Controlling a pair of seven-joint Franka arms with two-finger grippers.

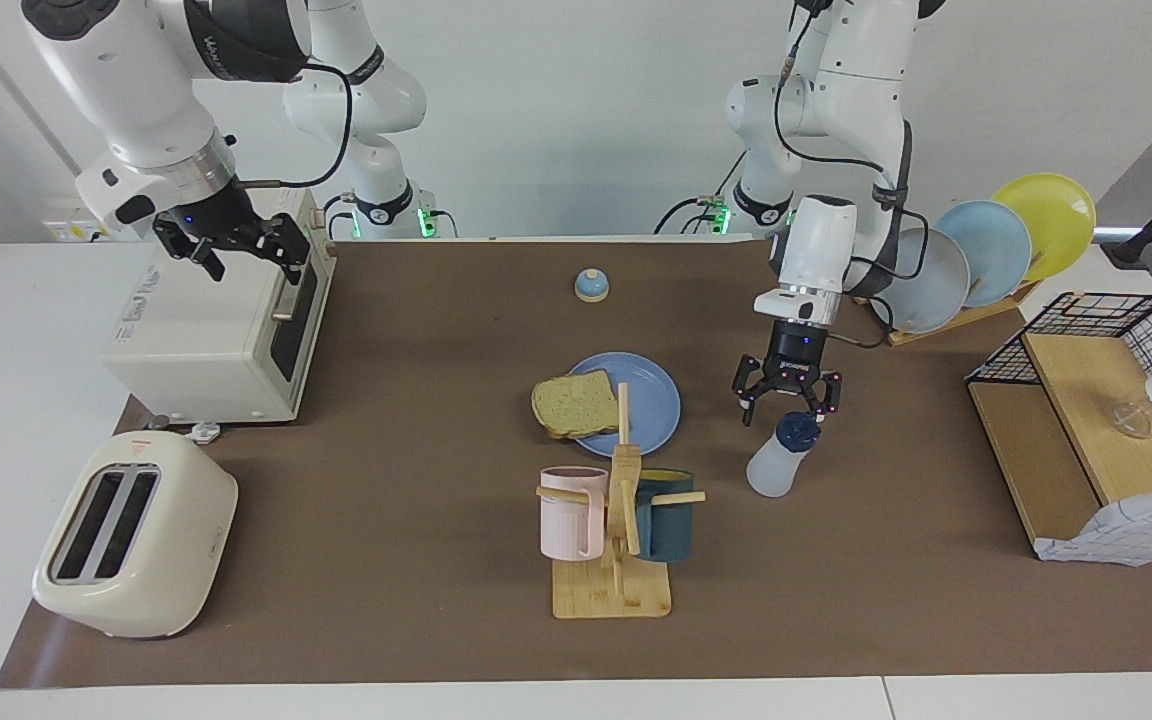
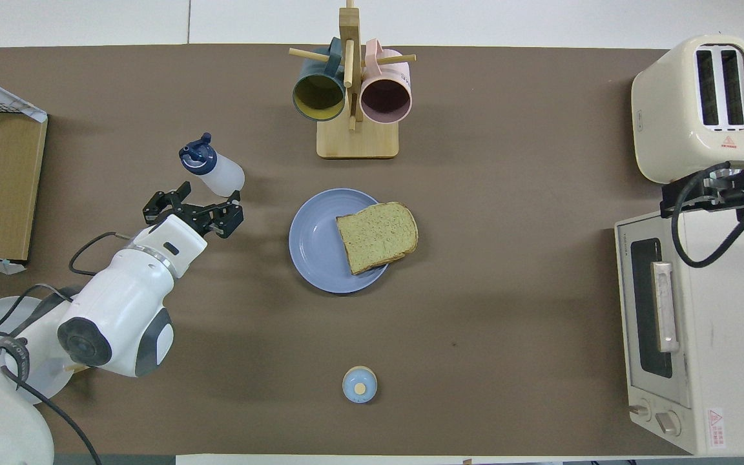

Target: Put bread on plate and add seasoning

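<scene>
The bread [image 1: 573, 402] [image 2: 377, 236] lies on the blue plate [image 1: 652, 405] [image 2: 312, 248], overhanging its rim toward the right arm's end. The seasoning [image 1: 779, 460] [image 2: 212, 169], a white bottle with a navy cap, stands on the mat beside the plate toward the left arm's end. My left gripper [image 1: 787, 397] [image 2: 192, 208] hangs open just beside the bottle, clear of it and holding nothing. At the other end of the table my right gripper [image 1: 244, 252] waits open over the toaster oven [image 1: 206, 335].
A wooden mug rack [image 1: 616, 540] with a pink and a dark teal mug stands farther from the robots than the plate. A small bell [image 1: 591, 286] sits nearer to them. A toaster [image 1: 131, 535], a dish rack [image 1: 1019, 297] with plates and a wooden shelf [image 1: 1086, 430] line the table's ends.
</scene>
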